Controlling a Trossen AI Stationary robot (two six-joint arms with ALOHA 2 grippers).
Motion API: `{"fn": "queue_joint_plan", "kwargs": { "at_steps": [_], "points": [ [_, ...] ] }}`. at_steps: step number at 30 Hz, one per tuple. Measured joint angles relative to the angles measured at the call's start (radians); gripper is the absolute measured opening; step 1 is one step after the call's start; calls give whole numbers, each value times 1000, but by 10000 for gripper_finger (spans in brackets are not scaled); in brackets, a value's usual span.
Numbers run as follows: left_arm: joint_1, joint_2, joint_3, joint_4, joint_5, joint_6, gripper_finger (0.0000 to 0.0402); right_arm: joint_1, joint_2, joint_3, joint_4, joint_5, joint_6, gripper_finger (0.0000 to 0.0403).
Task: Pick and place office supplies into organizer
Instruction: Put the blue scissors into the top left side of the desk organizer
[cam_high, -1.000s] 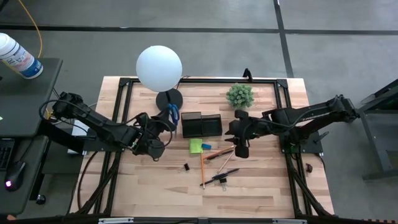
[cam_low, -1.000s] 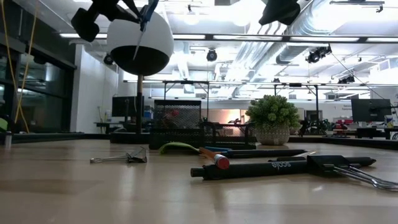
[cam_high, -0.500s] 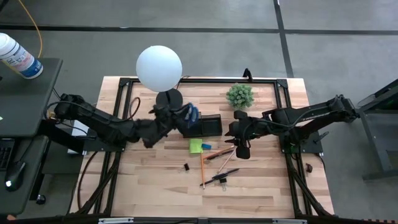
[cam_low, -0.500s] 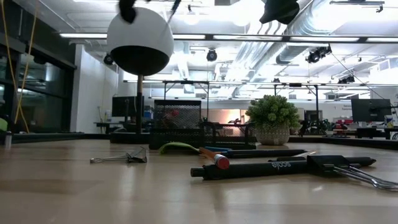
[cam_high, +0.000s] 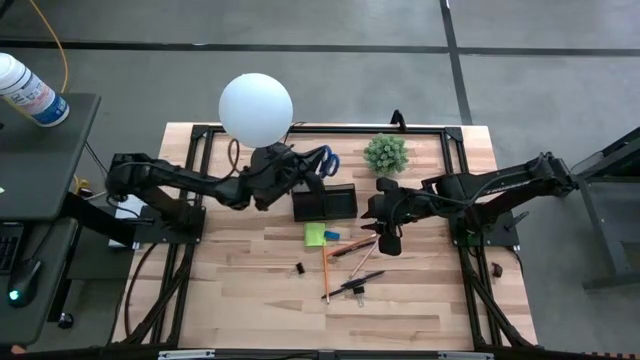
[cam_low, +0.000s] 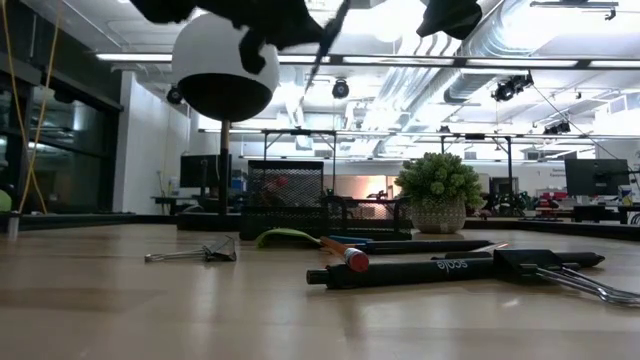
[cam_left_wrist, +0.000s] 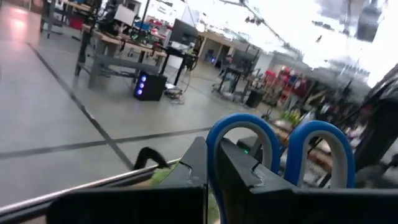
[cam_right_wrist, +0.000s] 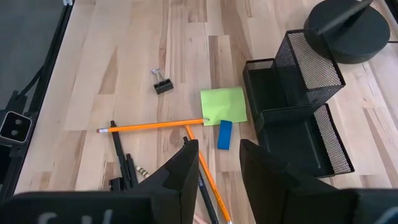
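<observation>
While the scissors hang in the air just over the organizer, the left gripper is clamped on them.

Held near the pivot with the blue handles sticking out past the fingers and the blades pointing down, the scissors look stiff and fairly light, but long and top-heavy, so they could swing or slip on smooth metal; a grip close to the pivot seems safest for lowering them into the tall mesh compartment. The right gripper hovers with its fingers apart and empty, above the pencil, sticky-note pad and small blue block, which lie on the table in front of the organizer, with a black clip lying farther off.
</observation>
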Motion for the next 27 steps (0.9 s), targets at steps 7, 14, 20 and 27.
{"fn": "queue_joint_plan", "kwargs": {
  "at_steps": [7, 14, 20, 27],
  "points": [
    [27, 84, 0, 33, 38, 37, 0, 0, 0, 0, 10, 0, 5, 108],
    [32, 105, 0, -40, 7, 60, 0, 0, 0, 0, 48, 9, 18, 108],
    [39, 138, -2, -69, -15, 38, 0, -4, 0, 0, 51, 30, 18, 108],
    [37, 187, -2, -70, -65, -5, 0, -25, 0, 0, 53, 26, 36, 108]
  ]
}}
